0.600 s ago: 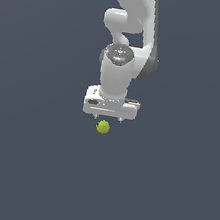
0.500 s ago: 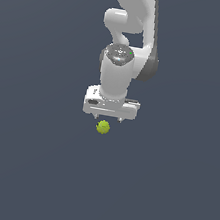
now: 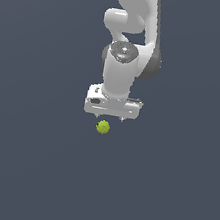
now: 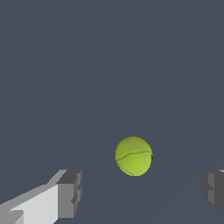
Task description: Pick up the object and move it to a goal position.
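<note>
Against the frames from half a second back, the white gripper [image 3: 110, 117] has shifted slightly to the right and the single yellow-green tennis ball [image 3: 103, 127] shows no visible shift in the exterior view. The gripper's two grey fingers [image 4: 70, 193] stand wide apart, jaws open and holding nothing. One ball [image 4: 134, 156] lies on the plain dark grey floor [image 3: 31, 170] just off the gripper at about 6 o'clock in the exterior view, and in the wrist view it sits between the two fingertips, touching neither.
</note>
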`<state>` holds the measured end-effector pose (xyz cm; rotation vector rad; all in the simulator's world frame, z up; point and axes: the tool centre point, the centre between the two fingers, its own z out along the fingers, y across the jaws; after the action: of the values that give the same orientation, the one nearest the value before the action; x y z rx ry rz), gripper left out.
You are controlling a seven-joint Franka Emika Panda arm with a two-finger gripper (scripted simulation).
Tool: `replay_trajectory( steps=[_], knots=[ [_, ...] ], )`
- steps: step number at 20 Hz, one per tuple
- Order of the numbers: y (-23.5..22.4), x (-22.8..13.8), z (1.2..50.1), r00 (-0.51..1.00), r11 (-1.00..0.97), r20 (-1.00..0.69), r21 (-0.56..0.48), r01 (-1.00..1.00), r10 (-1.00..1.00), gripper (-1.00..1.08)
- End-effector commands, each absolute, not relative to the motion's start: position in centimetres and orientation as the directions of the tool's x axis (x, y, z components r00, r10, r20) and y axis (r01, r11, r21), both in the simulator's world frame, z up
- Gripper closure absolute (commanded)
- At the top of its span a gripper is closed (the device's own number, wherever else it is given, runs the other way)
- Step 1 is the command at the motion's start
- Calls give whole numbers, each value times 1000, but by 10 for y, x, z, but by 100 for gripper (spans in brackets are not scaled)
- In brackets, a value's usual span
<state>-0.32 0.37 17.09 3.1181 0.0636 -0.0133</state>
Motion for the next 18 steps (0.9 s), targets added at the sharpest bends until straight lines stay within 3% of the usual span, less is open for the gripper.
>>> replay_trajectory(
  steps=[1,18],
  knots=[
    [3,-3,171,999,-999,-10,23,41,40,-92],
    [-5,-12,144,980,-980,-10,16,197,197,-92]
  ],
)
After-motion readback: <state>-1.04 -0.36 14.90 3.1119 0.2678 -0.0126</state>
